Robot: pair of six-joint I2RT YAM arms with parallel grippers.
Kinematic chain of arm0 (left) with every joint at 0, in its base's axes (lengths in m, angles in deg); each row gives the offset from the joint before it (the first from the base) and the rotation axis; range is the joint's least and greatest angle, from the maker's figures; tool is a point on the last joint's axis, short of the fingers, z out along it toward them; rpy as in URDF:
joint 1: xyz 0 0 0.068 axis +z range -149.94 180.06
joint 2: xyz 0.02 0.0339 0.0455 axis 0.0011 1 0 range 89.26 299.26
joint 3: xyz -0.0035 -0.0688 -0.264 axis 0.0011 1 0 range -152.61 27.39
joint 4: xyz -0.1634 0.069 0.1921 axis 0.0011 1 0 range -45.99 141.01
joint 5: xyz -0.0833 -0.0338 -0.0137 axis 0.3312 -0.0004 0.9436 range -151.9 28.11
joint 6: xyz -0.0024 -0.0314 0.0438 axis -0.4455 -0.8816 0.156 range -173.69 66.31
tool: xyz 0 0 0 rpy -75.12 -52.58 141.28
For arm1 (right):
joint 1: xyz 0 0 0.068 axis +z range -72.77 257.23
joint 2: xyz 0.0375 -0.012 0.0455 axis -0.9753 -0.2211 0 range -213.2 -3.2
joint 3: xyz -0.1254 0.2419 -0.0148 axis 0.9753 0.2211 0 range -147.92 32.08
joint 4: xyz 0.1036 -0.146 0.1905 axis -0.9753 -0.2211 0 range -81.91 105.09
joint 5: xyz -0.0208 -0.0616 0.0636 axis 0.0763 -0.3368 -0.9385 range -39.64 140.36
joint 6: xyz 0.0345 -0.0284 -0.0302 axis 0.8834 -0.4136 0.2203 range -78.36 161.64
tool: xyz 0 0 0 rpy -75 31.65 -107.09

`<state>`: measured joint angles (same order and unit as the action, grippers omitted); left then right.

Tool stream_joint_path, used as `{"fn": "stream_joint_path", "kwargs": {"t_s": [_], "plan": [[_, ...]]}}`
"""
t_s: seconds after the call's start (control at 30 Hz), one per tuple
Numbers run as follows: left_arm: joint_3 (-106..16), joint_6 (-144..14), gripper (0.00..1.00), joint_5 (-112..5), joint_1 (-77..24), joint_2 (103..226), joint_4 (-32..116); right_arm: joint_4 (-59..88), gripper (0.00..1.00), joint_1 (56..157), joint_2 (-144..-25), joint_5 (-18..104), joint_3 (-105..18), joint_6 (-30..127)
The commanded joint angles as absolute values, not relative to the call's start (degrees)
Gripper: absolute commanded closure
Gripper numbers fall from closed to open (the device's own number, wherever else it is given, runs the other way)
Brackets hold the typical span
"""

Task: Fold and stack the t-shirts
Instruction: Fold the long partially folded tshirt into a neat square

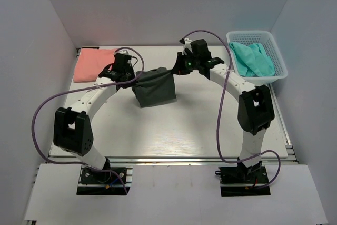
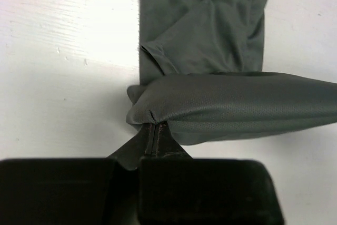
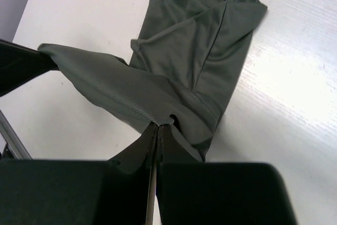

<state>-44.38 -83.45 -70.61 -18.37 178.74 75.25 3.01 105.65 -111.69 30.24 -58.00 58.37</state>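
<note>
The dark charcoal grey t-shirt [image 1: 154,88] hangs partly lifted over the middle of the white table, its lower part lying on the surface. My left gripper [image 1: 136,75] is shut on its left top corner [image 2: 152,114]. My right gripper [image 1: 177,70] is shut on its right top corner [image 3: 168,117]. The top edge stretches between the two grippers. A salmon pink t-shirt [image 1: 95,65] lies folded flat at the back left. Teal green t-shirts [image 1: 254,59] fill the basket at the back right.
The white plastic lattice basket [image 1: 283,66] stands at the back right corner. Grey walls close in the table on the left, back and right. A purple cable loops off each arm.
</note>
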Motion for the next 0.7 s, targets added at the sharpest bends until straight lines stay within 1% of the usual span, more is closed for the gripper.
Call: {"fn": "stream_joint_path", "kwargs": {"t_s": [0.0,0.23,0.43,0.47,0.5,0.53,0.57,0.6,0.63,0.67], "plan": [[-47.6,-82.2,1.0,-69.5,-15.9,180.1,74.1,3.4,1.0,104.5,-114.3,28.1,-63.8,58.3],[-52.5,-79.8,1.0,-64.6,-12.4,188.0,69.9,3.9,1.0,103.6,-121.9,27.2,-70.8,57.9],[-59.7,-78.7,1.0,-61.6,-10.3,198.1,66.9,9.0,1.0,103.1,-129.8,28.1,-76.5,59.8],[-60.8,-78.6,0.97,-61.0,-10.3,199.8,66.3,11.0,1.0,102.7,-131.4,28.4,-77.3,60.4],[-63.6,-78.6,0.84,-61.0,-9.6,201.5,65.3,13.9,1.0,102.6,-133.3,28.6,-77.7,61.1],[-65.1,-77.8,0.65,-61.0,-9.6,203.3,64.5,18.9,1.0,102.2,-134.4,29.1,-78.4,61.4],[-69.3,-77.8,0.4,-60.3,-9.0,207.1,64.5,23.2,0.83,102.4,-138.1,29.6,-78.9,62.2],[-71.7,-77.8,0.01,-59.5,-8.2,208.9,64.5,24.9,0.81,102.1,-139.6,30.0,-79.9,62.6],[-74.6,-77.2,0.01,-58.1,-7.5,210.6,65.3,26.1,0.73,101.8,-141.3,30.0,-87.0,62.9],[-80.2,-76.7,0.01,-55.3,-7.5,213.3,66.2,24.7,0.42,101.6,-146.5,29.9,-90.8,63.7]]}}
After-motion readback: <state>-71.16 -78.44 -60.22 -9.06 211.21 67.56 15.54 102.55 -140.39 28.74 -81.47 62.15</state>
